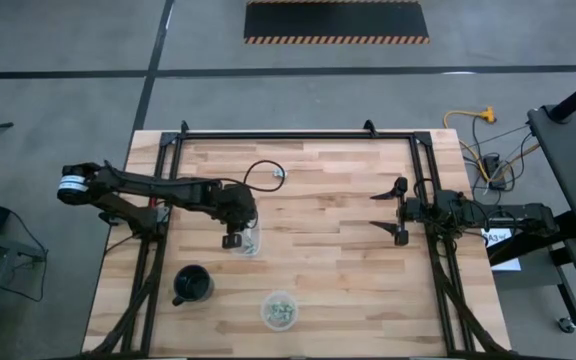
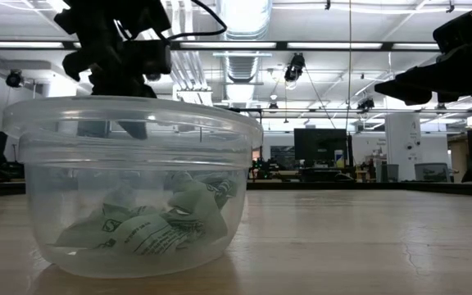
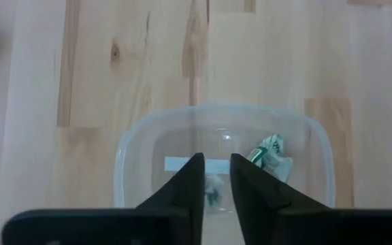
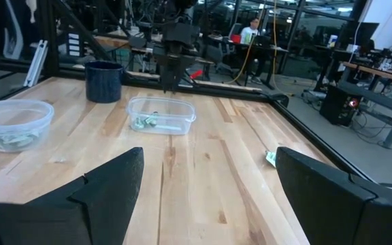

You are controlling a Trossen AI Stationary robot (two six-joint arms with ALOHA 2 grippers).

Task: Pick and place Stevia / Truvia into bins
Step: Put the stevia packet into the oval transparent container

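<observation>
My left gripper [image 3: 216, 170] hangs fingers-down over the squarish clear bin [image 1: 251, 241], narrowly open. Inside this bin [image 3: 322, 146] lies a pale green packet [image 3: 271, 153]. A second, blurred packet [image 3: 214, 194] shows through the gap between the fingers, and nothing sits between the fingertips. The round clear bin [image 2: 133, 131] stands near the table's near edge with several packets [image 2: 154, 229] on its bottom. One loose packet [image 1: 279, 174] lies flat on the wood toward the far edge. My right gripper [image 1: 393, 211] waits wide open above the table's right side, holding nothing.
A black mug [image 1: 193, 285] stands left of the round bin [image 1: 279, 310]. A black cable loops over the table near the loose packet [image 4: 269, 158]. Black frame rails run along the left, right and far edges. Bare wood lies between the two arms.
</observation>
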